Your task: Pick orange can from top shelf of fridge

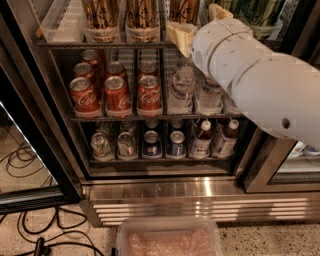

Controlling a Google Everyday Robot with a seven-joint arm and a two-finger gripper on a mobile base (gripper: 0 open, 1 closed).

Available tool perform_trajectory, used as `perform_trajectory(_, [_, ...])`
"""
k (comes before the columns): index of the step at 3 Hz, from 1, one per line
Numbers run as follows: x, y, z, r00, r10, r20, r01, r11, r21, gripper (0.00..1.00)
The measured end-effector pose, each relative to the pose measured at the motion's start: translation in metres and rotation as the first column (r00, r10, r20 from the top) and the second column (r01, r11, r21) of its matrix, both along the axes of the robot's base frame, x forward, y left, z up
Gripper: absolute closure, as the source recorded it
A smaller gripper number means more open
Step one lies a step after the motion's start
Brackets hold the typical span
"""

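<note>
Camera view: gripper [196, 22] at right end of top shelf [105, 45] rail, jaws spread, gripping nothing. Orange can [182, 10] just above rail, beside gripper, top cut off; two more left. White arm [260, 85] hides right side of fridge [165, 192]. Red cans [117, 92], water bottles [182, 90] below rail.

Floor: speckled beige floor [265, 242] is lying far below the cream gripper [197, 24] at the top shelf [105, 45].
Cables: thin black cables [39, 245] are trailing down-left of it.
</note>
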State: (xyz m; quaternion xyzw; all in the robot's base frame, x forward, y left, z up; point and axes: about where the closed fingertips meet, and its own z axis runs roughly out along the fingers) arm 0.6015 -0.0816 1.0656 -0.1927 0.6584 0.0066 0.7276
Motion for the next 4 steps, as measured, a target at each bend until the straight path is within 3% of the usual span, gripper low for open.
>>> perform_trajectory(4, [0.030, 0.013, 0.005, 0.9981, 0.054, -0.029, -0.054, 0.999, -0.002, 0.41])
